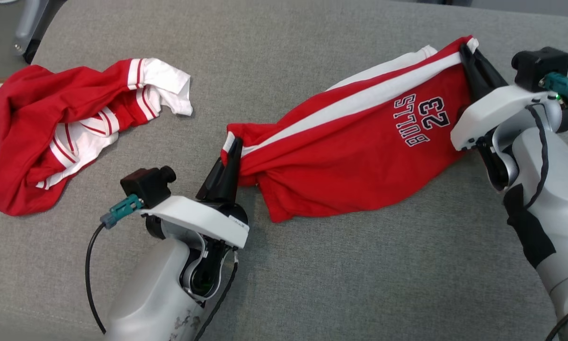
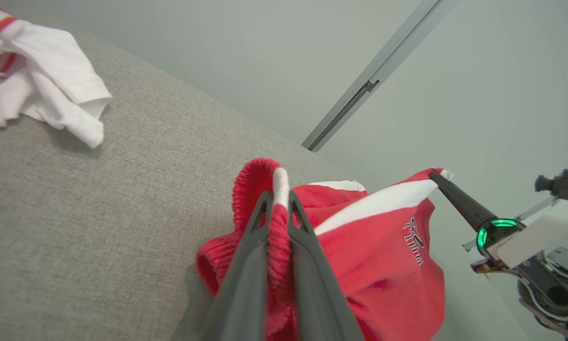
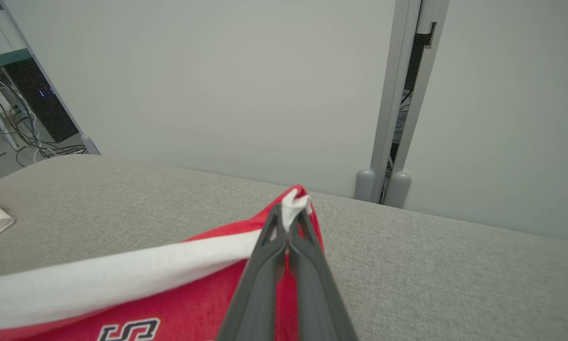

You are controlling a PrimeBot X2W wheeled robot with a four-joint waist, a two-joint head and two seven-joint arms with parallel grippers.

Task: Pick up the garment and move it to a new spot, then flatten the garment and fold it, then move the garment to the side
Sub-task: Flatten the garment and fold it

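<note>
- Red shorts (image 1: 355, 156), white side stripe, "BULLS 23" print: pulled out long between both grippers over the right half of the grey cushion (image 1: 312, 274), lower part sagging toward the cushion.
- Left gripper (image 1: 232, 149): pressed together on the ribbed red waistband end, near the cushion's middle. In the left wrist view, cloth bunched between the dark fingers.
- Right gripper (image 1: 468, 49): pinching the opposite corner at the white stripe's end, close to the cushion's far right edge. Tuft of white cloth poking past the fingertips.
- Second red-and-white garment (image 1: 52, 128): crumpled in a heap on the cushion's left end, well apart from the shorts.
</note>
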